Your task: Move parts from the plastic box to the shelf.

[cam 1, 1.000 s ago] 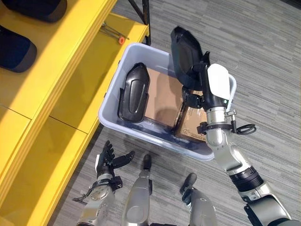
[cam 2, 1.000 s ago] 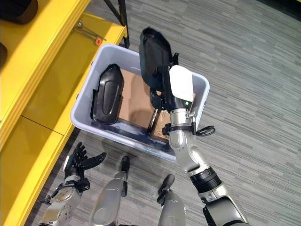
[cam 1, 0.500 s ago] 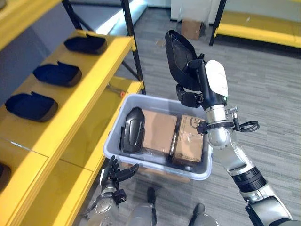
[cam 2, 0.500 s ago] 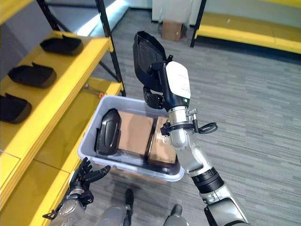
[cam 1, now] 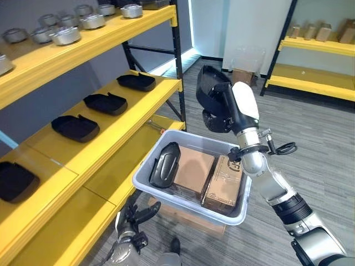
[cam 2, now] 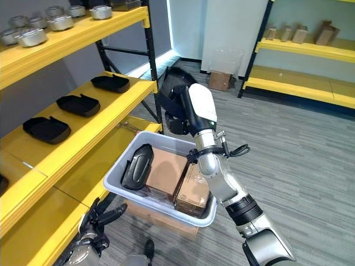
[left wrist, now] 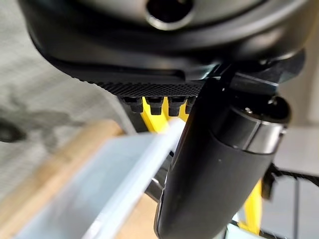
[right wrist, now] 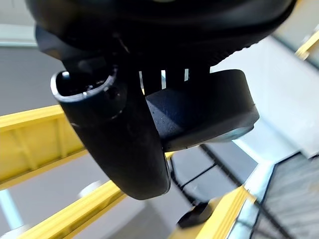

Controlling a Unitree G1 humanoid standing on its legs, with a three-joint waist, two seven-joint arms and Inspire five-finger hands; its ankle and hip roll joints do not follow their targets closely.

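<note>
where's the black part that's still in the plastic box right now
The black part lies at the left end of the plastic box, beside the cardboard boxes, nearest the yellow shelf.

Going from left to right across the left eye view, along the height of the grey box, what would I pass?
Yellow shelf → grey plastic box → black part lying in it → two cardboard packs → right hand, just above, holding a black part → grey carpet.

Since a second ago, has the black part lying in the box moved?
No. The part still lies along the box's left wall, beside the cartons; only the camera has shifted.
</note>
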